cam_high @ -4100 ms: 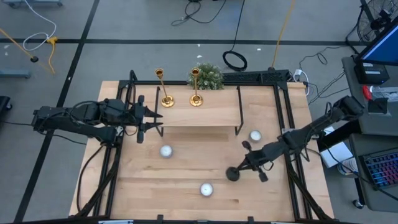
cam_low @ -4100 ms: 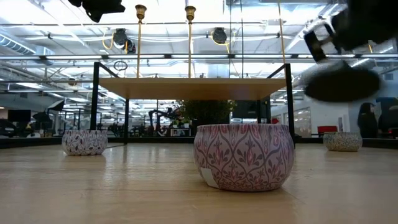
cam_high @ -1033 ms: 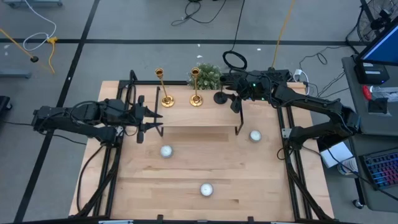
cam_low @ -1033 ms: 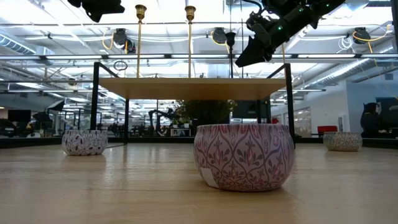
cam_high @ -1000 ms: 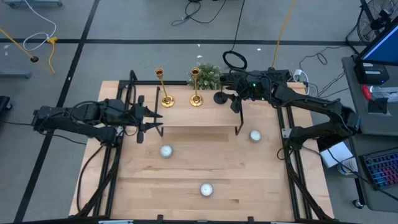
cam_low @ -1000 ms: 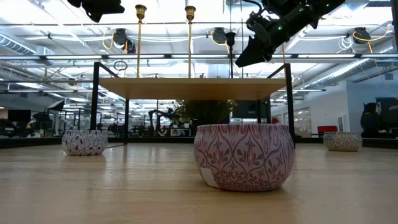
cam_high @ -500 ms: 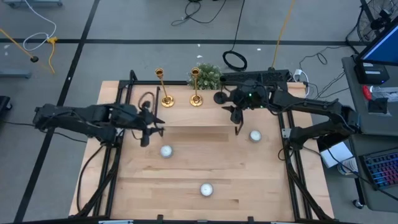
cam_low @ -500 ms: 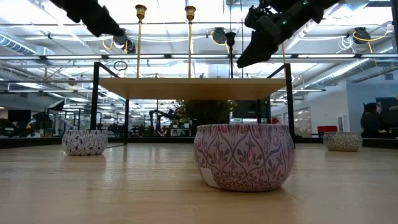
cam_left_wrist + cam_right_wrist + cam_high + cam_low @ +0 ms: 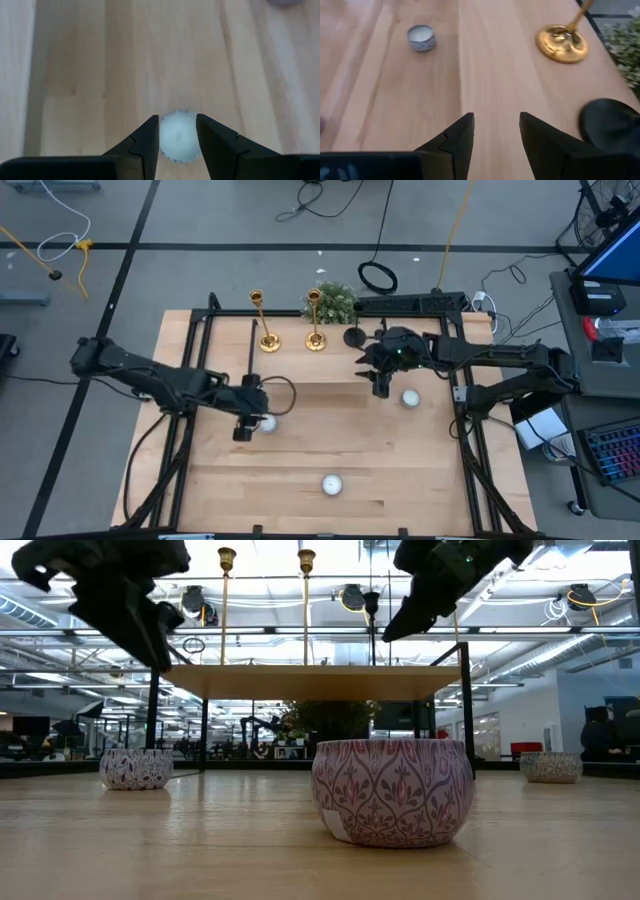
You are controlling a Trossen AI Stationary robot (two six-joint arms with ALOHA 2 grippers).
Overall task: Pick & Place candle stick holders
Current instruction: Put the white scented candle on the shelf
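Observation:
Two gold candle stick holders [image 9: 268, 340] [image 9: 315, 338] and a shorter black one [image 9: 353, 337] stand on their round bases on the raised wooden shelf [image 9: 320, 365], near its far edge. In the right wrist view the gold base [image 9: 562, 42] lies ahead and to the right of my right gripper, and the black base [image 9: 610, 122] lies to its right. That gripper [image 9: 378, 388] hangs open over the shelf's right near part with nothing between its fingers. My left gripper [image 9: 243, 430] hovers open above a white candle tin [image 9: 177, 142] on the table; the low view shows this gripper [image 9: 160, 655] well above the tabletop.
Three patterned candle tins [image 9: 266, 422] [image 9: 410, 398] [image 9: 331, 485] sit on the table in front of the shelf. A small green plant [image 9: 335, 302] stands behind the gold holders. Black frame rails [image 9: 460, 370] run along the table's sides.
My right gripper has carried the black holder to the shelf, set it down there and let go of it. My left gripper has swung from the shelf's left end toward the table's right and near side, coming lower over a candle tin.

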